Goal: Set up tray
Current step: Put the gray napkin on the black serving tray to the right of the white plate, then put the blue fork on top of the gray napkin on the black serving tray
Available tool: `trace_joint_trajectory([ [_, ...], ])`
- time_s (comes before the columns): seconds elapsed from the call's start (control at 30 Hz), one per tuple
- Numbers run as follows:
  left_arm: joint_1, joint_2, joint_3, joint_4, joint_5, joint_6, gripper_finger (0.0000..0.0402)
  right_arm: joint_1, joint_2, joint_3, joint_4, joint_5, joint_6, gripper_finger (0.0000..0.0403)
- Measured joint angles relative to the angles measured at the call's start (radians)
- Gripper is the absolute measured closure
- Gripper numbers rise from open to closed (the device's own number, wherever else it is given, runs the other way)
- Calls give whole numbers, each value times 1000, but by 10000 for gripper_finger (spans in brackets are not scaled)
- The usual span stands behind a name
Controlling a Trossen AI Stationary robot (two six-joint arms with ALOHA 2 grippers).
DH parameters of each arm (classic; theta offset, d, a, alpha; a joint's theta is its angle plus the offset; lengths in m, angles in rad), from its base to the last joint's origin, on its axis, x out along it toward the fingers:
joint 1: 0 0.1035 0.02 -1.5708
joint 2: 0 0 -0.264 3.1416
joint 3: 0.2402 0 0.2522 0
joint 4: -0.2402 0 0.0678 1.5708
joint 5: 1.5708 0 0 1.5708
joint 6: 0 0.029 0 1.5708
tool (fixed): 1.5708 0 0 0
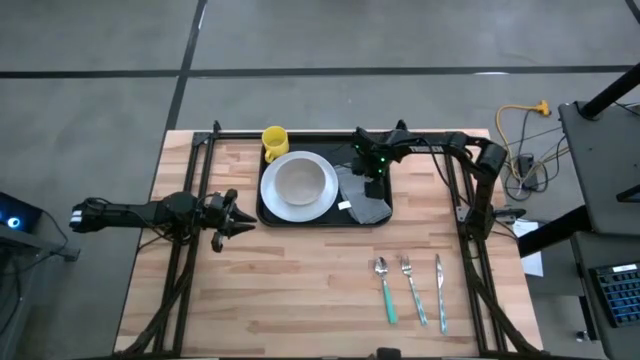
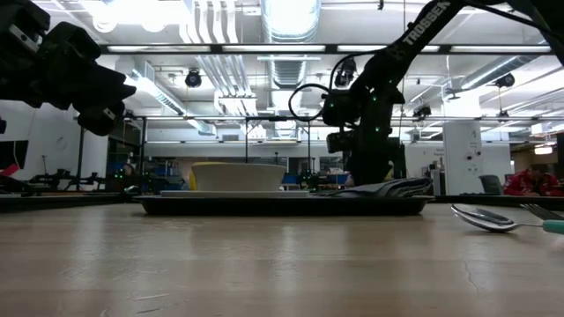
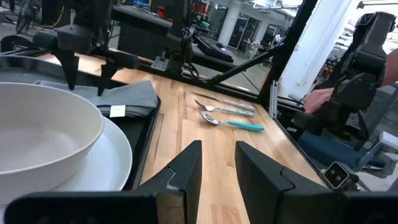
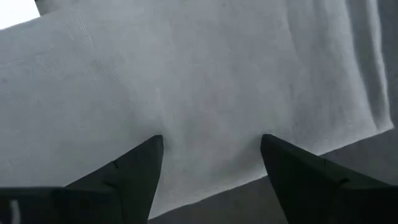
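Observation:
The black tray (image 1: 378, 214) lies at the table's far middle. On it sit a white plate (image 1: 322, 204) bearing a white bowl (image 1: 298, 183), and a folded grey napkin (image 1: 368, 204) on its right part. A yellow mug (image 1: 274, 140) stands at the tray's far left corner. My right gripper (image 1: 372, 183) points down over the napkin (image 4: 205, 81), open, one fingertip on each side of the cloth's middle (image 3: 87, 87). My left gripper (image 1: 238, 225) hovers level at the tray's left side, open, pointing right past the bowl (image 3: 43, 134). My right gripper comes at the napkin from above, pointing down, with its open fingertips (image 4: 152, 149) at the cloth's surface near the napkin's edge (image 4: 211, 177). I cannot tell whether they touch it. The napkin lies flat on the tray.
A teal-handled spoon (image 1: 385, 292), a fork (image 1: 413, 290) and a knife (image 1: 440, 290) lie side by side on the wood near the right front. Black frame rails (image 1: 190, 200) run along both table sides. A person's hand (image 3: 318, 98) shows beyond the table's front edge.

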Motion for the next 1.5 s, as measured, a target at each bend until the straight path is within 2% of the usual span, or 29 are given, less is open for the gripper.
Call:
trace_joint_trajectory([
  [0.17,0,0,0,0,0,0,320,0,0,-6,7,40,13,149],
  [0.33,0,0,0,0,0,0,320,-3,0,-11,6,132,104,157],
  [0.57,0,0,0,0,0,0,320,-15,-1,-13,3,163,276,165],
  [0.77,0,0,0,0,0,0,320,-15,-2,-15,-6,208,358,166],
  [1.13,-1,0,0,0,0,0,320,-18,-10,-1,-37,242,350,165],
  [1.37,-1,0,0,0,0,0,320,-19,-36,85,-93,247,342,165],
  [1.5,-1,0,0,0,0,0,320,-18,-49,156,-184,244,403,165],
])
